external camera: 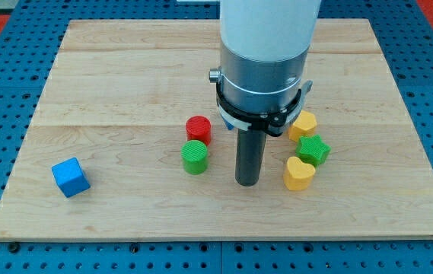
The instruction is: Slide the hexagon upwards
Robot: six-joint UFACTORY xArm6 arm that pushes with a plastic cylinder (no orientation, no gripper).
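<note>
The yellow hexagon (304, 123) lies at the view's right, just right of the arm's body, partly hidden by it. My tip (247, 183) rests on the board, below and left of the hexagon, between the green cylinder (195, 157) and the yellow heart (299, 173). A green star (313, 150) sits directly below the hexagon, touching or nearly touching it. The yellow heart lies just below the star.
A red cylinder (198, 129) stands just above the green cylinder. A blue cube (71, 177) lies at the view's lower left. The wooden board (125, 76) sits on a blue pegboard. The arm's wide white body (268, 46) hides the top middle of the board.
</note>
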